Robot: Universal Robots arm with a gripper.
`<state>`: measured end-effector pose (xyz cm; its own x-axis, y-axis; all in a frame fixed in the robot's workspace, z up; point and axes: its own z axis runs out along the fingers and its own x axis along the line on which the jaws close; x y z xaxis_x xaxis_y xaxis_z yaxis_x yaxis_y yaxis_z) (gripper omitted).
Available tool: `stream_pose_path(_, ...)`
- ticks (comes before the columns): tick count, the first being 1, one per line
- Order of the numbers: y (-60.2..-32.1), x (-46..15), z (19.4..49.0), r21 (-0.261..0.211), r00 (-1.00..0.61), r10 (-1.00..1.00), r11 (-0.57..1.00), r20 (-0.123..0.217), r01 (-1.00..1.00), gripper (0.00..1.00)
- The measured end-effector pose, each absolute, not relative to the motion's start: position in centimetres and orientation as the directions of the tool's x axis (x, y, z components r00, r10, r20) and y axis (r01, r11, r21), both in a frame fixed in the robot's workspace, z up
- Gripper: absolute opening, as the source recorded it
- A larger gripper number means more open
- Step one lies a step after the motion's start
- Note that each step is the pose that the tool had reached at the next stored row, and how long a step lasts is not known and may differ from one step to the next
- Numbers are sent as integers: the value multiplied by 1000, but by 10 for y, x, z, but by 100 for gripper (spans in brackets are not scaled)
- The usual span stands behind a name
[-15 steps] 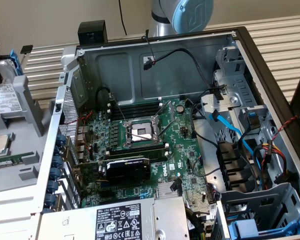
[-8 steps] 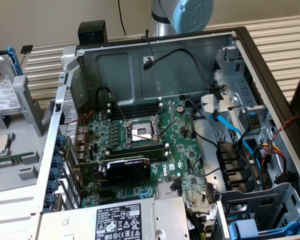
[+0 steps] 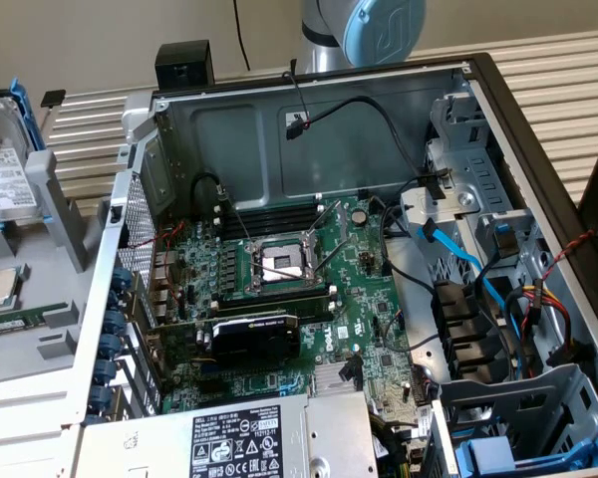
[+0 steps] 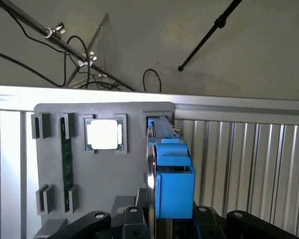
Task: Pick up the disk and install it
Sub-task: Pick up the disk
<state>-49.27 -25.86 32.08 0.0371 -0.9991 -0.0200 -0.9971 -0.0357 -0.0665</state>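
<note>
Caution: the black claw (image 4: 169, 224) appears to pinch the rectangular silver-metal disk (image 4: 173, 186), clipped in its blue plastic frame, near one end. A skewed pull could jam it in the grey plastic holder (image 4: 107, 179). The disk stands edge-on in that holder, directly between the jaws, outside the open metal computer case (image 3: 279, 139).

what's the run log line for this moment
stage: pickup | gripper: at disk, grip unclear | disk: on edge in grey holder, outside case | install: not done
</note>
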Motion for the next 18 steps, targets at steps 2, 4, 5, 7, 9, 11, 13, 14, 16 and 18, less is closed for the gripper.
stream_pose_path(2, -258, -493, 325, -66, 37, -999, -36, -19, -997, 37)
stream_pose_path(4, -258, -493, 329, -66, 37, -999, -36, -18, -997, 37)
stream_pose_path(5, -258, -493, 331, -66, 37, -999, -36, -17, -997, 37)
stream_pose_path(7, -258, -493, 334, -66, 37, -999, -36, -16, -997, 37)
stream_pose_path(9, -257, -493, 337, -66, 37, -999, -36, -15, -997, 37)
stream_pose_path(11, -257, -493, 340, -66, 37, -999, -36, -13, -997, 37)
stream_pose_path(13, -256, -493, 342, -66, 37, -999, -36, -11, -997, 37)
stream_pose_path(14, -256, -493, 343, -66, 37, -999, -36, -11, -997, 37)
stream_pose_path(16, -255, -493, 344, -66, 37, -999, -36, -9, -997, 37)
stream_pose_path(18, -255, -493, 346, -66, 37, -999, -37, -7, -997, 37)
